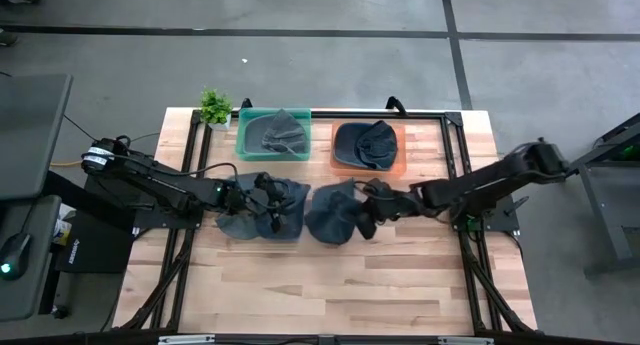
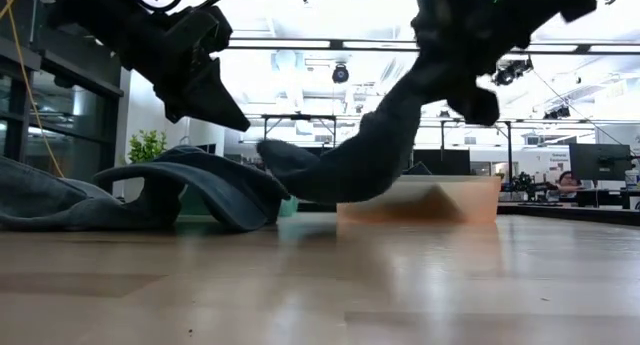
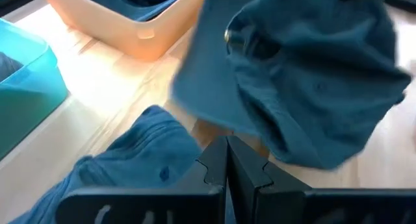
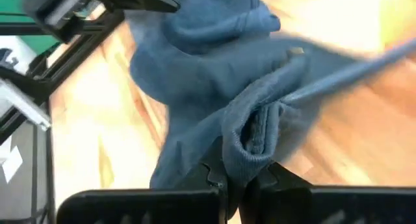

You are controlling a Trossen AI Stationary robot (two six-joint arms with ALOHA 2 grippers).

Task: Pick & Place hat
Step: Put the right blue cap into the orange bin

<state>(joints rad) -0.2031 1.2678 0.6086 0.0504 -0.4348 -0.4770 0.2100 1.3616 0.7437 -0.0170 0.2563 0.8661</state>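
Note:
Two dark blue-grey hats are at mid-table. The left hat (image 1: 250, 217) (image 2: 190, 180) lies flat on the wood. My left gripper (image 1: 268, 205) (image 3: 227, 165) is shut just above that hat's right part; the low view shows its tips (image 2: 235, 115) clear of the cloth. The right hat (image 1: 335, 213) (image 2: 360, 160) hangs from my right gripper (image 1: 370, 213) (image 4: 244, 175), which is shut on it. One more hat lies in the teal bin (image 1: 243, 145) and another in the orange bin (image 1: 400, 165). My right gripper pinches a bunched fold of the right hat's edge (image 4: 255, 136) between its two fingers, coming slanting down from the table's right. Several layers are gathered in the pinch. The hat (image 2: 300, 165) hangs down and leftward below the fingers, lifted off the table.
The teal and orange bins stand side by side behind the hats, toward the far edge. A small potted plant (image 1: 214, 107) is at the far left corner. Bare wood (image 1: 330, 285) stretches along the near half of the table.

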